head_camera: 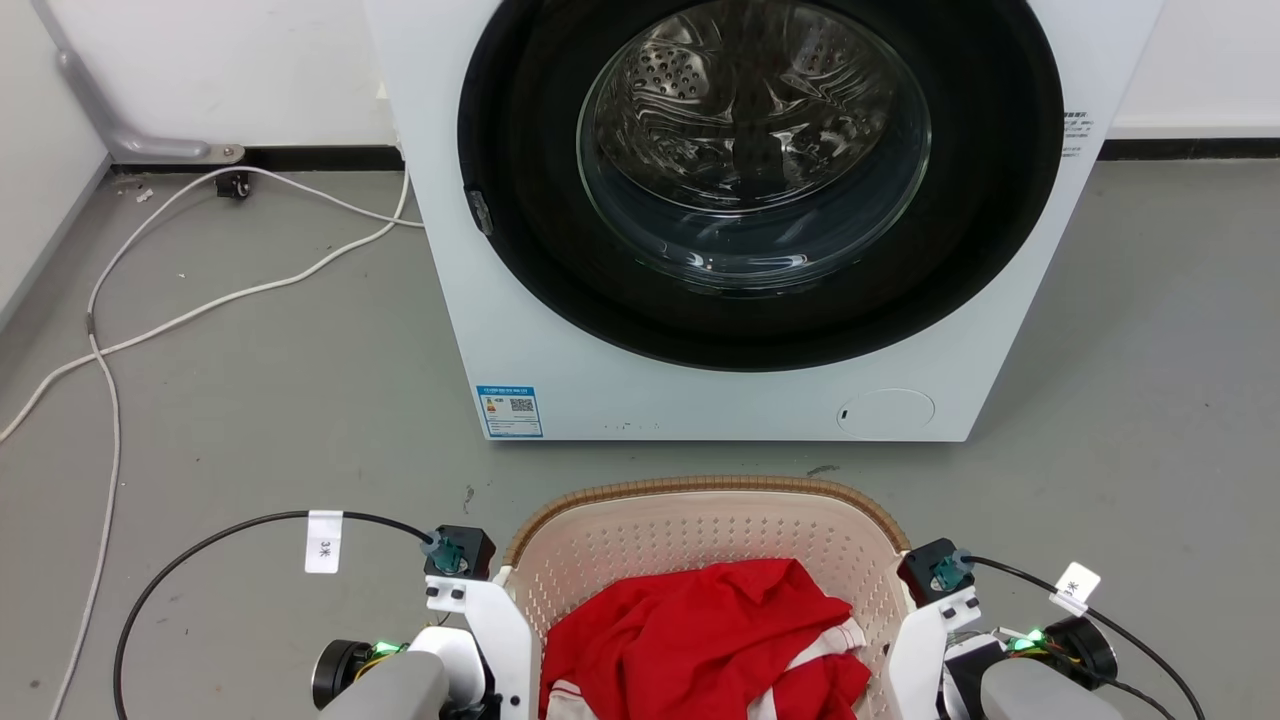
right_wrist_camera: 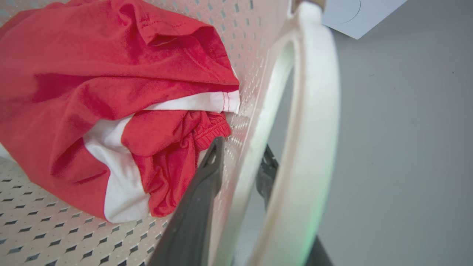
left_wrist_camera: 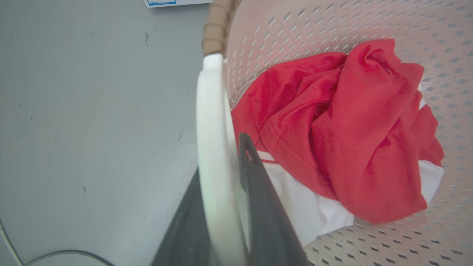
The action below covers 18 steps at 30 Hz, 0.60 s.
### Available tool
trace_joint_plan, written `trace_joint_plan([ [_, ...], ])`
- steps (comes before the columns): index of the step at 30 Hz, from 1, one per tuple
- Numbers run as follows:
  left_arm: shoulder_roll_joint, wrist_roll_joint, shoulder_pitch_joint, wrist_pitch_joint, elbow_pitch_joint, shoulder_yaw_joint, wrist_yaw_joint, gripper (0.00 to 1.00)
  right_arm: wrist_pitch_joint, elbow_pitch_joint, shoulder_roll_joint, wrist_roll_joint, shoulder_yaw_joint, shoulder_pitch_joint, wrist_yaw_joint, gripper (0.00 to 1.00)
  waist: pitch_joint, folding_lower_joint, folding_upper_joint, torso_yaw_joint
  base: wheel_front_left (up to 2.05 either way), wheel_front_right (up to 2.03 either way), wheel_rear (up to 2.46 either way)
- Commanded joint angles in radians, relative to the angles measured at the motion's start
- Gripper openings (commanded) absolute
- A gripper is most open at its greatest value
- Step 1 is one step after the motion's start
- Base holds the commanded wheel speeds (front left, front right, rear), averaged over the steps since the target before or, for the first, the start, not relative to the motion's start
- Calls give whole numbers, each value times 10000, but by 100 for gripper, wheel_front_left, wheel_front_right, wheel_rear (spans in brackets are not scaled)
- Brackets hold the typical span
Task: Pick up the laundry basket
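Presently | laundry basket (head_camera: 700, 528) is sited on floor (head_camera: 250, 420) before washing machine (head_camera: 540, 330) | left gripper (left_wrist_camera: 221, 157) and right gripper (right_wrist_camera: 242, 147) are clamped on opposite handles, so level lifting is judged possible.

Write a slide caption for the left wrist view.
Left gripper gripping the handle of the laundry basket, red-and-white clothing inside.

We hold both arms low and forward, the left arm (head_camera: 395, 690) at the lower left of the head view and the right arm (head_camera: 1035, 690) at the lower right, both wrists turned downward. Our left gripper (left_wrist_camera: 221, 155) pinches the laundry basket (left_wrist_camera: 210, 111) by one loop handle, a dark finger pressed on either side. Our right gripper (right_wrist_camera: 242, 146) grips the opposite handle likewise, one finger inside the wall, the other outside.
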Motion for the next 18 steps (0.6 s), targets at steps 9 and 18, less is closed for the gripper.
trace_joint_plan([
  [9, 66, -122, -275, -154, -36, -155, -49, 0, -104, 81, -97, 265, 389, -122, 53, 0, 2, 0, -1, 12, 0, 0, 0],
  [18, 103, -243, -312, -187, -12, -290, -49, 0, -142, 116, -102, 554, 638, -201, 53, 0, 33, 0, -1, 48, 0, 0, 0],
])
